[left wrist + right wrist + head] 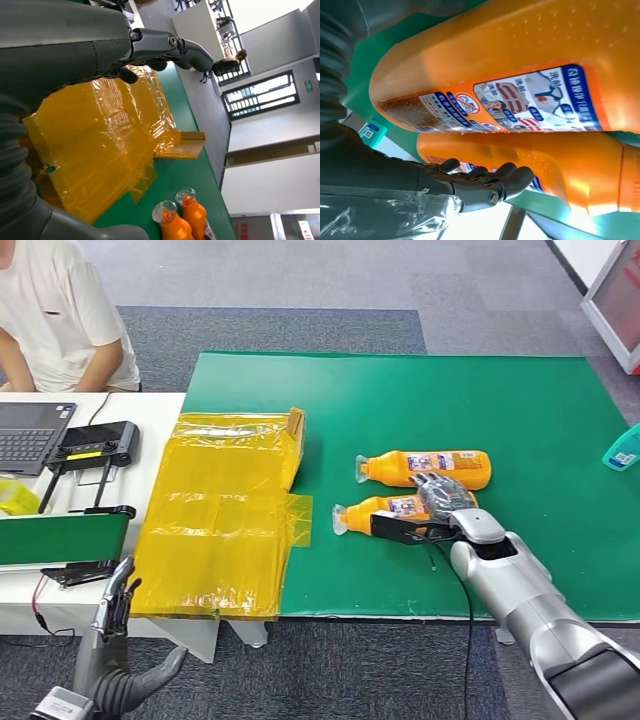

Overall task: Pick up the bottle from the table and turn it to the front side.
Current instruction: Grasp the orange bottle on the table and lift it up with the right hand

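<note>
Lying label-up, nearer orange bottle under right hand, print unreadable.

Orange bottle lies on its side — label up, clear cap leftward.

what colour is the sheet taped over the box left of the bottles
Translucent yellow-orange plastic sheet, clearest in the head view.

The right robot hand covers the back half of the nearer bottle, so its grip cannot be judged from the head view. A teal object is cut off at the edge.
</note>
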`<state>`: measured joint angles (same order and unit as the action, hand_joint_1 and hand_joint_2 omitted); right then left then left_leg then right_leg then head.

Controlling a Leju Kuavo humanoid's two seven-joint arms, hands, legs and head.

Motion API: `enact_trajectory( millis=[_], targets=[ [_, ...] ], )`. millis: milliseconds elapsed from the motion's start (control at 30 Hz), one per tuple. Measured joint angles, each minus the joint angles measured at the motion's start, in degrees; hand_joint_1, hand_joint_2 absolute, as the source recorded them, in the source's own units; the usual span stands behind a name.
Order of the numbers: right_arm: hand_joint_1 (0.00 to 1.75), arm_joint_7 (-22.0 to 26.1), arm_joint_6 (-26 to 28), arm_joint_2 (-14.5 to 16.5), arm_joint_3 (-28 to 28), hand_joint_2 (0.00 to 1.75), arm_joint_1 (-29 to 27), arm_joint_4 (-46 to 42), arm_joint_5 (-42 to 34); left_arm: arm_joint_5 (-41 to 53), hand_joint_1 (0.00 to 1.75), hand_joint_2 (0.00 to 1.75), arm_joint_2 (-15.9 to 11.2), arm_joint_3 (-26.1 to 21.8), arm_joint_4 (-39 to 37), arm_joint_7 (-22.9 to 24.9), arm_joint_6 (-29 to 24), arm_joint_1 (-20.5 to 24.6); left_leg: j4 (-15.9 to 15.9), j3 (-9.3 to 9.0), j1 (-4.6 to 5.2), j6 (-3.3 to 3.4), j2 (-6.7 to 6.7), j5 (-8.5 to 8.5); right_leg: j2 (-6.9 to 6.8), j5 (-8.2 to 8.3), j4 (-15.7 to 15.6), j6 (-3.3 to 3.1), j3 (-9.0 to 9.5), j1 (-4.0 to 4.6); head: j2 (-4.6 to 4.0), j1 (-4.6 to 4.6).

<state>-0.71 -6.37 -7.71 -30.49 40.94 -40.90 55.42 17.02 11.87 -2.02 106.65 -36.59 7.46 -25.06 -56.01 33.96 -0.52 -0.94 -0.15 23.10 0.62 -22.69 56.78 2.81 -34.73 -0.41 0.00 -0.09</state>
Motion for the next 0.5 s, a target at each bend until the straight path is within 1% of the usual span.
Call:
enact_trajectory(
  millis=[133, 500],
  targets=[
    [0.00, 0.07, -1.20, -0.54, -0.20, 1.75, 0.39, 1.30, -0.98, -0.21, 0.00, 1.75, -0.36, 0.54, 0.13, -0.20, -0.24, -0.57, 0.00, 0.00, 0.00, 0.00, 0.00, 0.00, 0.00, 0.00, 0.00, 0.00, 0.01, 0.00, 0.00, -0.01],
    [0.00, 0.12, -0.93, -1.23, -0.22, 1.75, 1.19, 4.97, -2.30, -0.96, 0.00, 1.75, -1.42, 1.41, 0.16, -1.13, -0.57, -0.30, 0.00, 0.00, 0.00, -0.01, 0.00, -0.01, 0.00, 0.01, 0.00, 0.00, 0.00, 0.00, 0.00, -0.01]
  ],
)
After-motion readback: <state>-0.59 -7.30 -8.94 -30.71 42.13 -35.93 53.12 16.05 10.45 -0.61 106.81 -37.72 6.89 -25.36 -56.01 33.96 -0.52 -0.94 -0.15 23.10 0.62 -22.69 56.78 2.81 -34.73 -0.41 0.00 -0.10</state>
